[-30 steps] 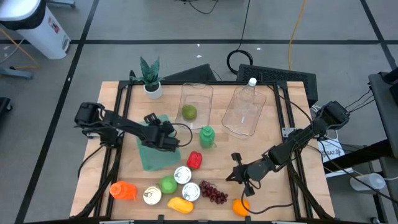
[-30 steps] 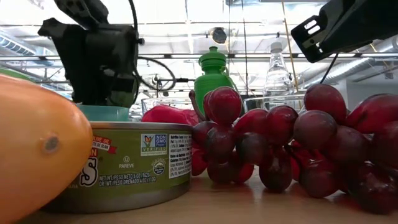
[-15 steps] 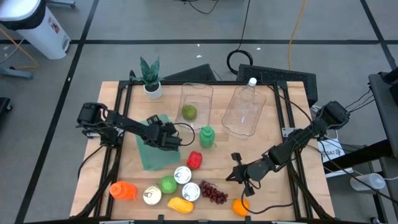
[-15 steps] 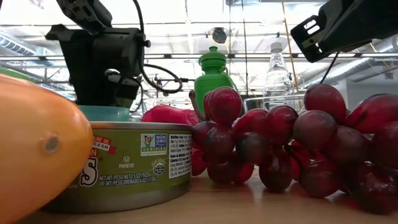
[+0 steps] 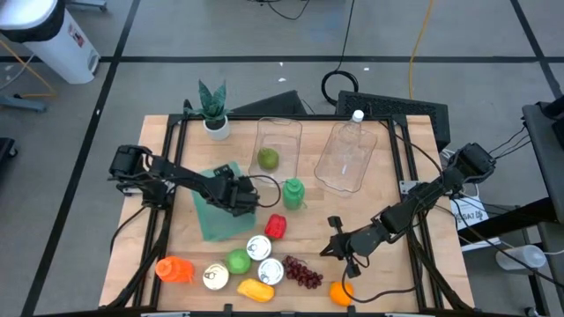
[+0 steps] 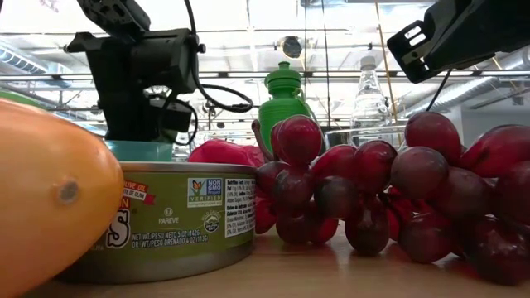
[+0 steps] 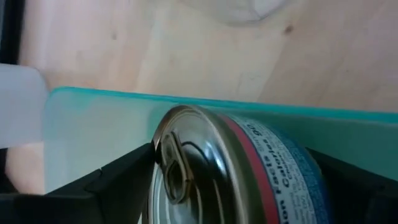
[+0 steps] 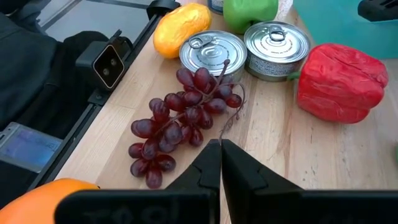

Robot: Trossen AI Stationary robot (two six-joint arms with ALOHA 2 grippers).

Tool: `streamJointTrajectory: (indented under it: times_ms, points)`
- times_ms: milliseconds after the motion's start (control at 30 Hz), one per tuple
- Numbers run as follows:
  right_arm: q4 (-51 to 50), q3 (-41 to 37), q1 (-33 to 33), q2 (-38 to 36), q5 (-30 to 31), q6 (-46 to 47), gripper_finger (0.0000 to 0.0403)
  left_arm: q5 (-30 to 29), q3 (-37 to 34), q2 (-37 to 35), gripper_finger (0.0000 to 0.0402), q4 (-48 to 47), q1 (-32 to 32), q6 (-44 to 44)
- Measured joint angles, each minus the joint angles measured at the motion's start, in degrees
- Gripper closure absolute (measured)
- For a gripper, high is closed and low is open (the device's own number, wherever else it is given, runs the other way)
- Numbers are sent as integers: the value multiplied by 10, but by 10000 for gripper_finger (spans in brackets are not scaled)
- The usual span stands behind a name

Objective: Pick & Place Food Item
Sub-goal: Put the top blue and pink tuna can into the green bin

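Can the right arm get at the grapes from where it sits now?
Probably yes. The right gripper, fingers shut, sits just short of the grapes with bare table between; it must open first.

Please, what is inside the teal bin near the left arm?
A tin can lies on its side in the teal bin, between the fingers of the left gripper. From above, the gripper covers the can, so anything else under it cannot be seen.
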Motion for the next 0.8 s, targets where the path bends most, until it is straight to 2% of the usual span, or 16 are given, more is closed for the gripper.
streamJointTrajectory:
  times_ms: [267, 500, 800]
  points:
    - [0, 0, 0, 0, 0, 0, 399, 76, 39, 0, 37, -1, 0, 24]
    - [0, 0, 0, 0, 0, 0, 399, 85, 43, 0, 29, -10, -2, 10]
    - [0, 0, 0, 0, 0, 0, 399, 138, 43, 0, 47, -16, -17, -6]
